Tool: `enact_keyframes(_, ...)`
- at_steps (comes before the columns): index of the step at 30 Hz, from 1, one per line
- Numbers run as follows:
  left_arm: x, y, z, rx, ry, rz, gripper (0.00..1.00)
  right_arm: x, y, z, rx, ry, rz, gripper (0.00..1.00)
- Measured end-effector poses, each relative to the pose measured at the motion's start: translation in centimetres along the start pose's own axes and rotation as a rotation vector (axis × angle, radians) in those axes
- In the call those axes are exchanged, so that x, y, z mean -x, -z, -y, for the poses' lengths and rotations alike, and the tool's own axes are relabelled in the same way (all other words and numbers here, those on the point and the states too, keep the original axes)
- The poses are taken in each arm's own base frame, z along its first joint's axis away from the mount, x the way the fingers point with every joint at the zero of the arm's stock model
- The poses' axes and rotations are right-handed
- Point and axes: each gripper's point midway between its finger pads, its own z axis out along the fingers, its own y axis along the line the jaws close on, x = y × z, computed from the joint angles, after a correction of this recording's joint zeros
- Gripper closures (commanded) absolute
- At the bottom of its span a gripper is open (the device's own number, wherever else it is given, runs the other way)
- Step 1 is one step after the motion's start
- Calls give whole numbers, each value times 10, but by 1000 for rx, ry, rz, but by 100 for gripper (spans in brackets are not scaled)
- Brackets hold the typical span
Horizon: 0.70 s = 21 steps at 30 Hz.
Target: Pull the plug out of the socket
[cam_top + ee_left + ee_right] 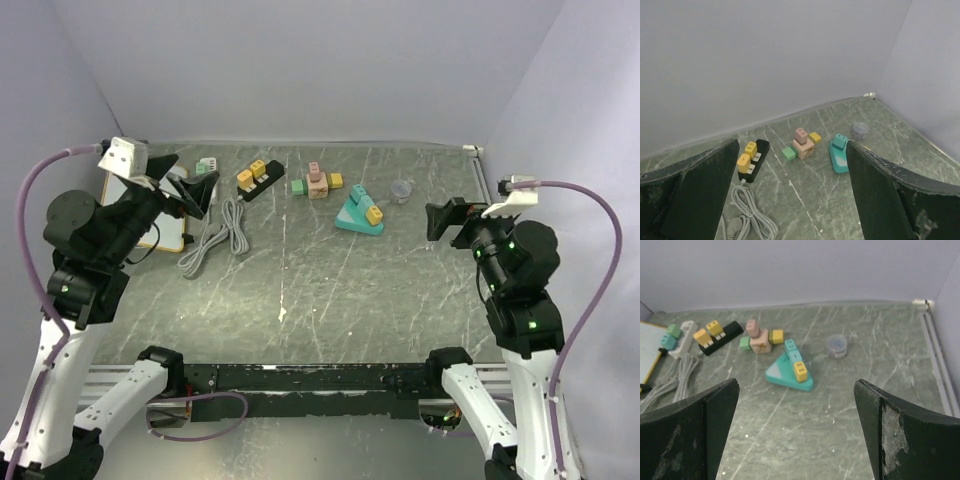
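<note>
Plug [743,160], the nearer of 2 yellow blocks seated in the black strip [762,146] at the bench's [330,290] far left, looks light, rigid and slick, so pinch its flat sides while pinning the light strip; left fingers [705,195] and right fingers [690,440] gape wide, empty.

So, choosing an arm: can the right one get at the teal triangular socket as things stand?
Probably yes: the right pincer is open and empty, facing the teal socket across bare tabletop; the small cup sits aside.

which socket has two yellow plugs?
The black power strip: both plugs yellow. The teal wedge and pink cube carry one yellow each; the white strip none.
</note>
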Motion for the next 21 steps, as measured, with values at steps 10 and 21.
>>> enact_keyframes(10, -73, -32, -20, 56, 64, -102, 0, -92, -35, 24, -134, -85, -203, 0)
enact_keyframes(21, -119, -48, -21, 86, 83, -118, 0, -174, -49, 34, -228, -230, -311, 0)
